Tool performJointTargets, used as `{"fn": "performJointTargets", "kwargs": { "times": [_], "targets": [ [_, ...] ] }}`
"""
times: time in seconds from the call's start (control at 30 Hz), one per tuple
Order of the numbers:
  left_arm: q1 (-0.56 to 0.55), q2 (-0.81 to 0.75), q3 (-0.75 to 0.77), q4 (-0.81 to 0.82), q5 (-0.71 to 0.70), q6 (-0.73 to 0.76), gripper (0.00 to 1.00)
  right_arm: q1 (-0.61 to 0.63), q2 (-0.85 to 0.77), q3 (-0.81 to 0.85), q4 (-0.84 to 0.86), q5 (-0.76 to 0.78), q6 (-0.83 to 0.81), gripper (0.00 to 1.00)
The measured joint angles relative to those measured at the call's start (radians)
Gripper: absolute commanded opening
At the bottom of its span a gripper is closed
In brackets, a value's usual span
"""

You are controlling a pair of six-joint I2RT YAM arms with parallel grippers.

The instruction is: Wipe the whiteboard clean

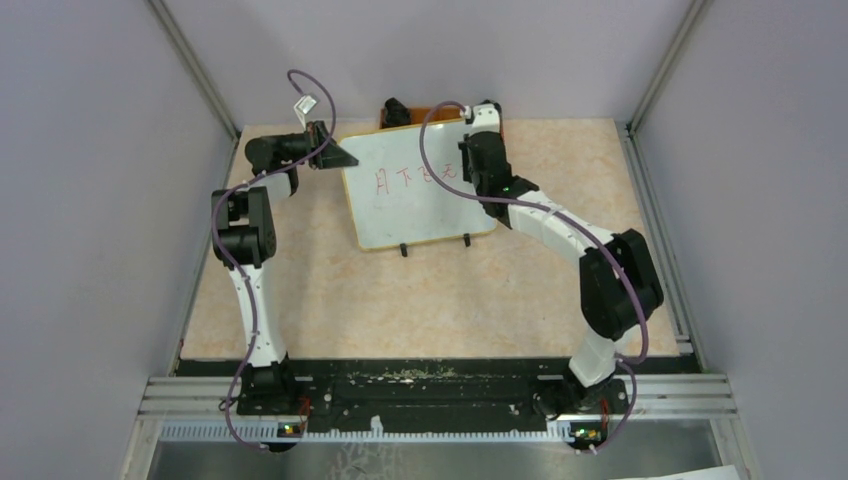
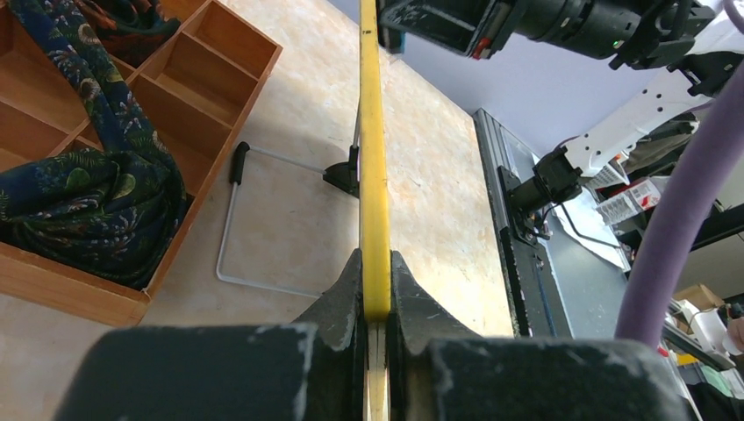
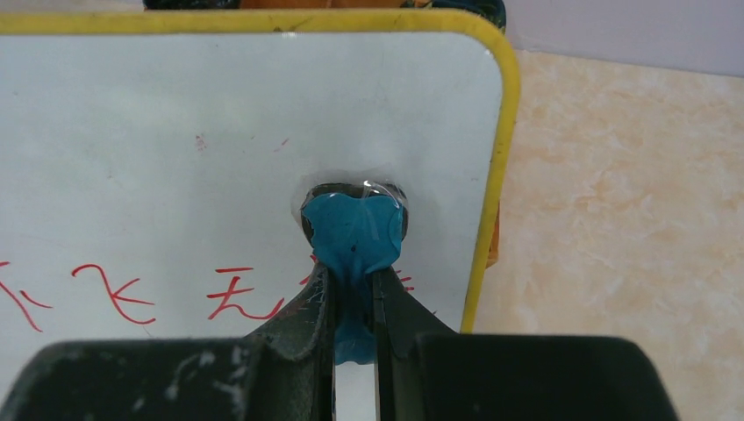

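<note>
The whiteboard (image 1: pixel 420 205) stands tilted on two black feet at the back middle of the table, with red characters (image 1: pixel 408 179) across its upper half. My left gripper (image 1: pixel 338 157) is shut on the board's left edge; in the left wrist view the yellow frame edge (image 2: pixel 373 158) runs straight up from between my left gripper's (image 2: pixel 375 267) jaws. My right gripper (image 3: pixel 353 274) is shut on a blue wiping pad (image 3: pixel 354 230), pressed against the white face near the board's upper right corner, just above the red characters (image 3: pixel 114 294). It is at the board's right side in the top view (image 1: pixel 470 172).
A wooden compartment tray (image 2: pixel 202 53) holding a dark patterned cloth (image 2: pixel 79 197) lies behind the board; its orange edge shows in the top view (image 1: pixel 425 112). A wire stand (image 2: pixel 230 230) props the board's back. Purple walls enclose the table; a metal rail (image 1: pixel 440 395) runs along the near edge.
</note>
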Motion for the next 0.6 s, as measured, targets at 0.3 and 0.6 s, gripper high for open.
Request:
{"fn": "performJointTargets", "kwargs": {
  "times": [0.3, 0.6],
  "targets": [
    [0.009, 0.01, 0.005, -0.001, -0.004, -0.016, 0.0, 0.0, 0.074, 0.05, -0.018, -0.026, 0.008, 0.0],
    [0.018, 0.011, 0.006, -0.001, -0.001, -0.03, 0.0, 0.02, 0.092, 0.063, -0.013, -0.039, 0.023, 0.0]
  ]
}}
